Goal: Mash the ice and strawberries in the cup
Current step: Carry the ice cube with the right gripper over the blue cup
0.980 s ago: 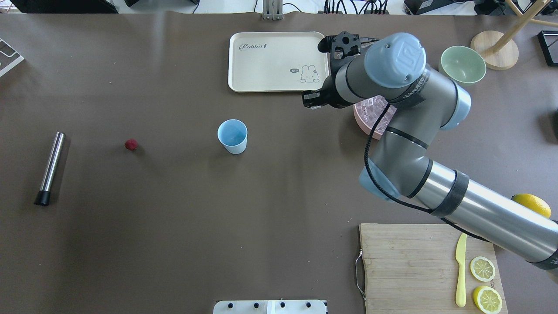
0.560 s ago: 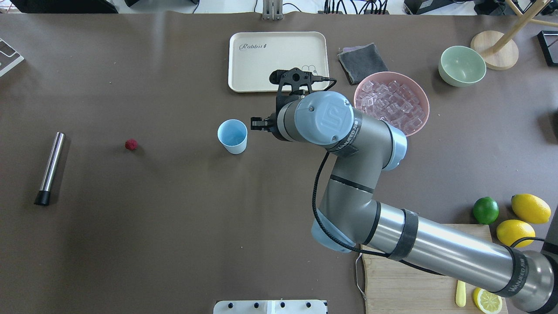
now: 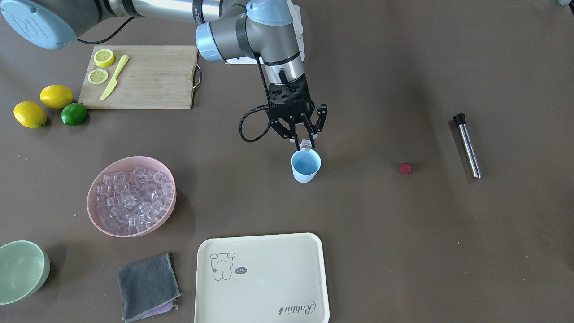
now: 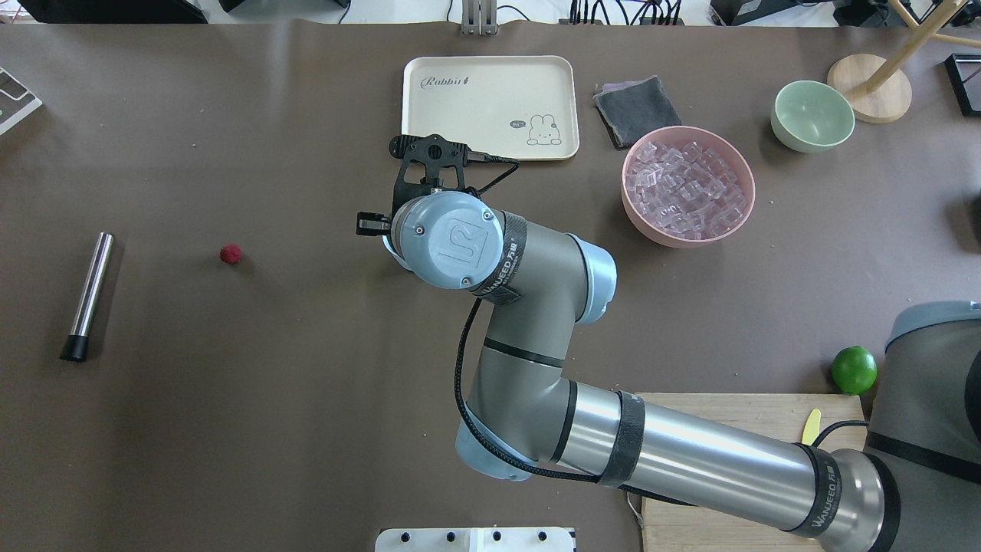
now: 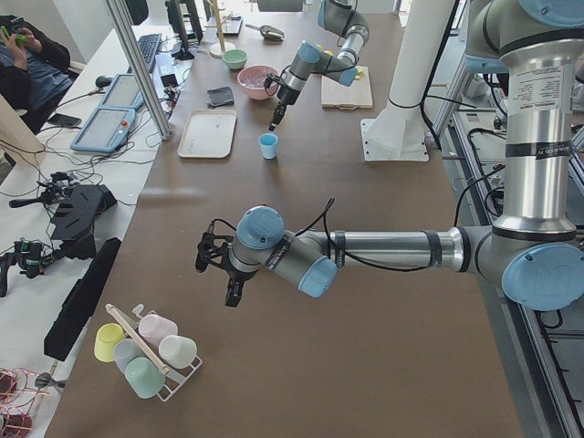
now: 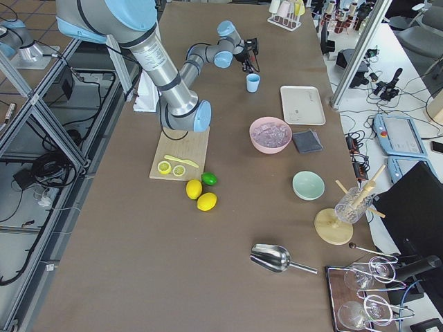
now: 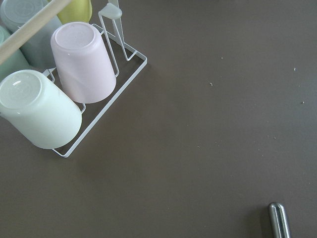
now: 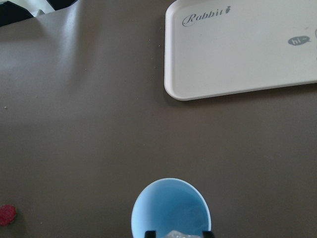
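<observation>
Ice cube (image 3: 306, 144) over the cup (image 3: 306, 169)
Right gripper (image 3: 305, 146) pinches it just above the rim; left gripper (image 5: 219, 272): open and empty.

The right gripper (image 3: 305, 144), an ice cube (image 3: 306, 143) pinched in it, is brought from the pink bowl (image 3: 92, 210) to just above the cup (image 3: 306, 171), which is thereby hidden in the overhead view.

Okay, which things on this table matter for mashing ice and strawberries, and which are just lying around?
Job: cup, ice cube in the right gripper, pink bowl of ice, strawberry, probably the steel rod.
Lying about: tray, grey cloth, green bowl, lemons, lime, cutting board.
</observation>
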You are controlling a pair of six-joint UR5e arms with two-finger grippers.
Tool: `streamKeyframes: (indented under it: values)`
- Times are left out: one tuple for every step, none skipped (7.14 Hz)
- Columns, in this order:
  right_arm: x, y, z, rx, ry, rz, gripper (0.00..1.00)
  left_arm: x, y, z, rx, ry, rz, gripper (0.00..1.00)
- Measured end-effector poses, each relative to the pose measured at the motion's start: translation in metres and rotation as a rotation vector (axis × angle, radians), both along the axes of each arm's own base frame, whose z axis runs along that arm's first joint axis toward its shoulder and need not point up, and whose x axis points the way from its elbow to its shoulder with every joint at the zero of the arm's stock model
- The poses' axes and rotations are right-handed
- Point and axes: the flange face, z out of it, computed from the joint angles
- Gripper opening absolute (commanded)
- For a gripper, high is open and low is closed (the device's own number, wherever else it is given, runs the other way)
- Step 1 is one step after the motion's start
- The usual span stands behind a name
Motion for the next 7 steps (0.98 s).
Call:
streamKeyframes:
  values:
    - [-0.0026, -0.0015, 0.0033, 0.003, 0.012, 0.005, 0.22, 0.0, -0.0001, -0.0005, 0.001, 0.0, 0.0, 0.98]
    - [-0.0044, -0.0037, 0.0071, 0.005, 0.023, 0.007, 0.22, 0.0, -0.0001, -0.0008, 0.002, 0.0, 0.0, 0.98]
    - [-0.0064, -0.0051, 0.0096, 0.004, 0.031, 0.008, 0.41, 0.0, -0.0002, -0.0009, 0.002, 0.0, 0.0, 0.98]
    - [-0.007, -0.0058, 0.0099, 0.005, 0.028, 0.01, 0.65, 0.0, -0.0004, -0.0006, 0.002, 0.0, 0.0, 0.98]
    - [-0.006, -0.0071, 0.0089, 0.007, 0.018, 0.014, 0.85, 0.0, -0.0006, -0.0001, 0.0, 0.0, 0.001, 0.98]
    - [-0.0049, -0.0084, 0.0082, 0.007, 0.01, 0.019, 0.95, 0.0, -0.0007, 0.0003, -0.001, 0.0, 0.001, 0.98]
    - [-0.0044, -0.0089, 0.0078, 0.005, 0.004, 0.024, 0.9, 0.0, -0.0008, 0.0005, -0.001, 0.0, 0.001, 0.98]
